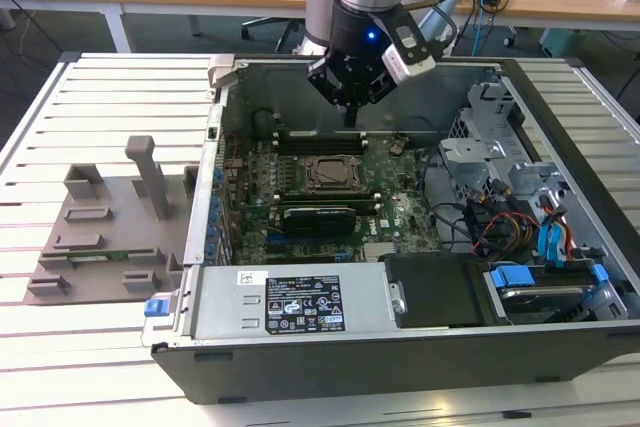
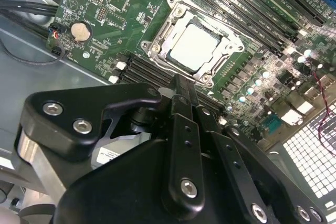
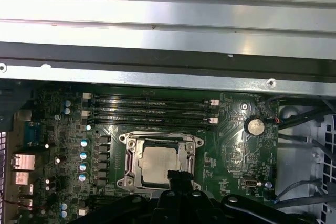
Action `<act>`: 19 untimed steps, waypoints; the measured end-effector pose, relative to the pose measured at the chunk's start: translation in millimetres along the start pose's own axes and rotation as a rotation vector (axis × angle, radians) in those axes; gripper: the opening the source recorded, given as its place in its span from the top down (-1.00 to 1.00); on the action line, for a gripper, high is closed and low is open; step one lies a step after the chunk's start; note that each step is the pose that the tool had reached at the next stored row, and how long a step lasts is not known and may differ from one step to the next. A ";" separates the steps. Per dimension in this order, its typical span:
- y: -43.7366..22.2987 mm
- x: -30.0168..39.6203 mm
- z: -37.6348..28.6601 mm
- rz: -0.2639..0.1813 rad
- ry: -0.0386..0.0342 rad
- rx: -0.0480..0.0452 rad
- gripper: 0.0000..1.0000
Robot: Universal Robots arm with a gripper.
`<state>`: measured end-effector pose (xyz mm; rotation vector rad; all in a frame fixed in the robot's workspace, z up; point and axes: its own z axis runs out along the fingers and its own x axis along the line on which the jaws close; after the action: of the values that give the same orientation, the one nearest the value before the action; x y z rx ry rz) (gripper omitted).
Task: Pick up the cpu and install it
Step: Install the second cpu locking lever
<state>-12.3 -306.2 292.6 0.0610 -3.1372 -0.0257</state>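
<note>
The fingers (image 2: 181, 90) appear pressed together with nothing between them, though their tips are partly hidden. They hang just above the edge of the cpu (image 2: 195, 46), which lies flat in its socket frame (image 2: 157, 45) on the green motherboard (image 2: 113, 22), inside the open computer case (image 1: 560, 347) on the slatted surface (image 1: 90, 347).

Quick count: there was one cpu (image 3: 157, 164) sitting in one socket frame (image 3: 160, 163), four memory slots (image 3: 149, 109) lined up on each side of it, one coin battery (image 3: 255, 126), and one end effector (image 1: 351, 119).
</note>
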 end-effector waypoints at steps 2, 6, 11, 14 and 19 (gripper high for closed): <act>0.0 0.0 -0.1 0.000 0.0000 0.0000 0.79; 0.0 0.0 -0.3 0.000 0.0000 0.0000 0.79; -2.6 0.1 -0.4 0.000 0.0001 0.0001 0.79; -7.9 0.3 -0.5 0.000 0.0000 0.0000 0.79; -15.0 0.9 -0.5 0.000 0.0000 0.0000 0.79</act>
<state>-12.5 -321.2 292.9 0.0611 -3.1372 -0.0257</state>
